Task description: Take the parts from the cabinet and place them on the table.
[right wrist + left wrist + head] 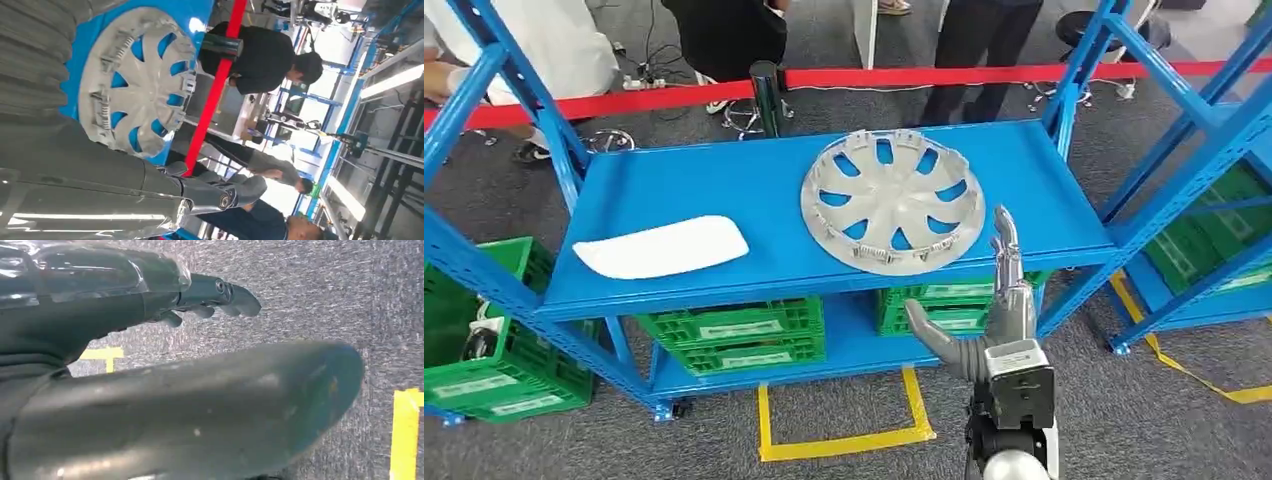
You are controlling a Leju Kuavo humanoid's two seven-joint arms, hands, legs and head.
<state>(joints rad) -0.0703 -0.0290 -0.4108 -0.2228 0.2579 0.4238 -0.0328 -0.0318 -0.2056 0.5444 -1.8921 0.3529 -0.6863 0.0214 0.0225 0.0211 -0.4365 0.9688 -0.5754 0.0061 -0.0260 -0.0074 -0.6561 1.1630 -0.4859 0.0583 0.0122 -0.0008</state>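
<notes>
Two parts are laid flat on the blue shelf [774, 185] so that each can be reached from the front: a silver wheel cover [892, 200], inner face up, and well apart from it a white curved panel [662, 247]. The right hand [989, 315] is raised just before the shelf edge, fingers straight and thumb spread, nothing held, presumably readied for the cover. The left hand [150, 340] is seen above grey carpet, nothing held, its degree of opening indeterminable.

a workshop: blue steel racking [1124, 235], green crates [734, 335], yellow floor tape [844, 440].
</notes>
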